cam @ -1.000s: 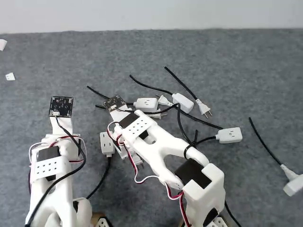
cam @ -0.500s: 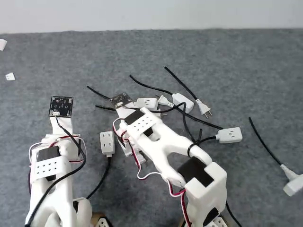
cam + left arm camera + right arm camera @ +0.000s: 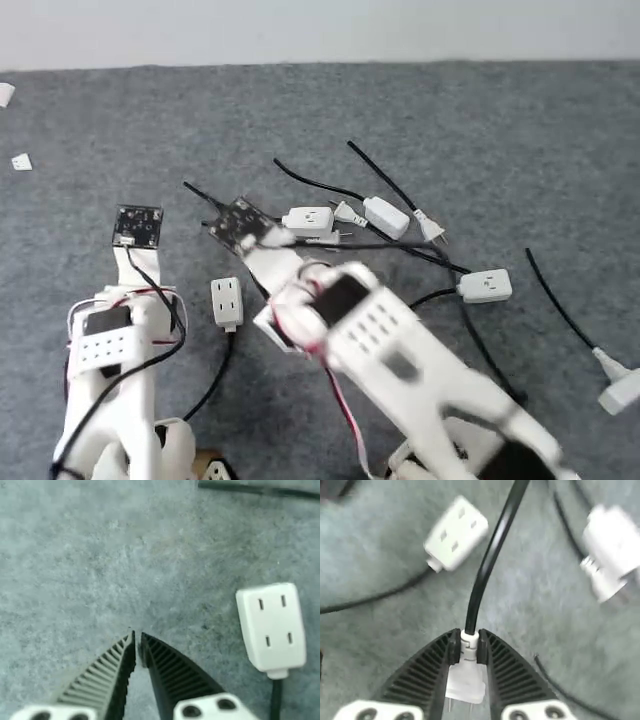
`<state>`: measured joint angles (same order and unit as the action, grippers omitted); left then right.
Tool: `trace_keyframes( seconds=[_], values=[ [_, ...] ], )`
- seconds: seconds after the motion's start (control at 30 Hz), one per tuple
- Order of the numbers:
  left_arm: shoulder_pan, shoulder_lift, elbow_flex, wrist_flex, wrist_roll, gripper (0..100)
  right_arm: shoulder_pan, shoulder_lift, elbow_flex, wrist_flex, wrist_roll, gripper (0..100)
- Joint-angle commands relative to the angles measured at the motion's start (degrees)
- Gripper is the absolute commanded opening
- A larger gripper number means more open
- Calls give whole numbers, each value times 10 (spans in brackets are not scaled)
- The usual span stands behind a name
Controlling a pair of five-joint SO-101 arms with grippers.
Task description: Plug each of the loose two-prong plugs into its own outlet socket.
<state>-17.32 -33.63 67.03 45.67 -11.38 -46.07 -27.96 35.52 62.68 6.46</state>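
Note:
My right gripper (image 3: pixel 466 647) is shut on a white two-prong plug (image 3: pixel 465 676), whose black cord (image 3: pixel 492 555) runs away from the fingers. Beyond it lie a white outlet socket (image 3: pixel 456 532) and another white plug (image 3: pixel 612 562). In the high view the right arm's own black cable runs toward the right socket (image 3: pixel 486 286). My left gripper (image 3: pixel 136 640) is shut on nothing, low over the carpet, beside a white socket (image 3: pixel 271 627). The same socket (image 3: pixel 227 302) lies between the two arms. A third socket (image 3: pixel 310 218) and loose plugs (image 3: pixel 386 215) (image 3: pixel 432 230) lie in the middle.
Grey carpet (image 3: pixel 480 130) covers the floor. Black cords (image 3: pixel 310 182) cross the middle. Another white plug (image 3: pixel 618 385) with its cord lies at the far right edge. Small white scraps (image 3: pixel 21 161) sit at the far left. The back of the carpet is open.
The right arm has swung and risen, blurred now, and its own black cable has opened into a wider bend. The left arm has shifted slightly to the right.

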Motion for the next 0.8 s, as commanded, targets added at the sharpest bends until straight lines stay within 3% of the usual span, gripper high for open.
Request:
trace_keyframes(
  seconds=[0.0,0.13,0.27,0.33,0.5,0.77],
  values=[
    [8,78,-79,24,-9,16,-4,-143,61,-62,11,8],
    [4,201,-174,77,-19,16,-6,-278,142,-98,9,8],
    [9,251,-221,146,-121,13,-43,-394,234,-153,13,8],
    [18,241,-212,148,-134,13,-63,-430,265,-165,11,8],
    [52,152,-138,145,-194,13,-84,-419,299,-206,9,8],
    [104,-112,36,128,-237,13,-102,-319,297,-262,8,8]
  ],
)
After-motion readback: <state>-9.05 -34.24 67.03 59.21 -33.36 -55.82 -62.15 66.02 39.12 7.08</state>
